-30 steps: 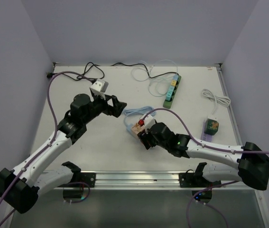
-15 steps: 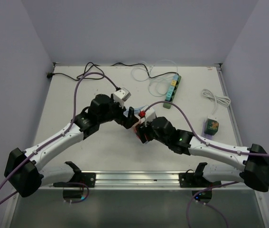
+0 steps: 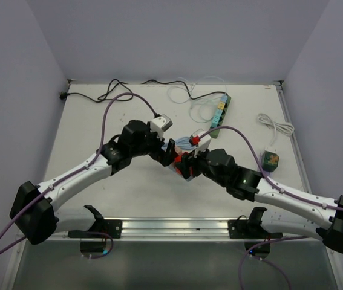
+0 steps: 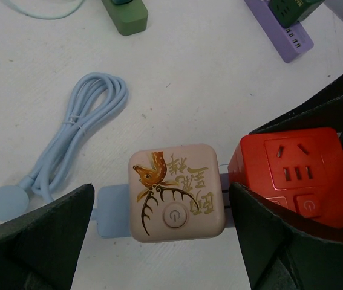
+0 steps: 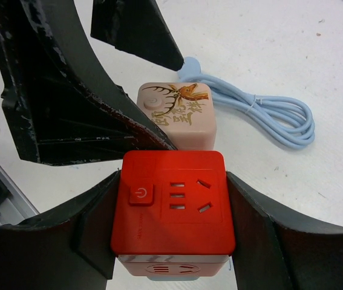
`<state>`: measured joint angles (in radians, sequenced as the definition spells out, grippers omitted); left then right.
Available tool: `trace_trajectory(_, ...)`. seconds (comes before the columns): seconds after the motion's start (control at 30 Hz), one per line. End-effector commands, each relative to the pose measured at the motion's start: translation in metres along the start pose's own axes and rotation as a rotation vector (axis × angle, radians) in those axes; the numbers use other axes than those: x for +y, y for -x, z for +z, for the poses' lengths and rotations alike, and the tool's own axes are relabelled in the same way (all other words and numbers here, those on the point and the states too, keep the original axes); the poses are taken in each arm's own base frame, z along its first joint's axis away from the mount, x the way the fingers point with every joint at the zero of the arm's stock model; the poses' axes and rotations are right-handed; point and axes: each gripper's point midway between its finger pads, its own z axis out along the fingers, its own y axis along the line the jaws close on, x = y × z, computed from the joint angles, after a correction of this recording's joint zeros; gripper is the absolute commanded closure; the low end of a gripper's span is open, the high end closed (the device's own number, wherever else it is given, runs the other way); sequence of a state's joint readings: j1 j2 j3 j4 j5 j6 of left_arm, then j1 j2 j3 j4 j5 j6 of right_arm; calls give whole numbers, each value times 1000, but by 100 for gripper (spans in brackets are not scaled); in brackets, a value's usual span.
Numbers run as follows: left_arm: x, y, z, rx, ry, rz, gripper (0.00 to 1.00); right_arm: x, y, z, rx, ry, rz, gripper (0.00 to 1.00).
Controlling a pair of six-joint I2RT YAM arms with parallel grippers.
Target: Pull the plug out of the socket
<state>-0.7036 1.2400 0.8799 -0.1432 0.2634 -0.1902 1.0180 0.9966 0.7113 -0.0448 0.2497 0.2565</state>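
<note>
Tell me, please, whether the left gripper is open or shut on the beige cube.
Open. The left gripper has its fingers spread wide on either side of the beige cube, neither visibly pressing it.

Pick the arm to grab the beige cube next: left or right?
Left. The left end effector is open and straddles the beige cube, a finger on either side. The right end effector is shut on the red cube, so it is occupied.

left fingers (image 4: 38, 241) now astride the beige cube (image 4: 177, 192), earlier well apart
</note>
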Motion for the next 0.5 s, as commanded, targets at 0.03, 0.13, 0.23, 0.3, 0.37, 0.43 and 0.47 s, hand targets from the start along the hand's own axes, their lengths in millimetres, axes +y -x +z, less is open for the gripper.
trace_trajectory(0.03,-25,14,2,-31,-124,1,4,2,61,-7,-234,-5,91,91)
trace_trajectory(0.13,-29,11,4,-23,-148,-21,3,-2,58,-6,-236,-21,93,94)
trace_trajectory(0.23,-35,10,5,-18,-187,-46,4,-7,58,-9,-256,-43,100,98)
trace_trajectory(0.3,-41,5,9,8,-226,-62,7,-14,57,-11,-269,-77,106,100)
trace_trajectory(0.37,-48,2,10,34,-271,-85,11,-22,60,-17,-297,-109,118,100)
trace_trajectory(0.43,-52,0,14,50,-300,-109,19,-25,62,-19,-319,-117,125,100)
trace_trajectory(0.47,-55,-3,13,58,-330,-119,23,-27,61,-21,-326,-126,128,100)
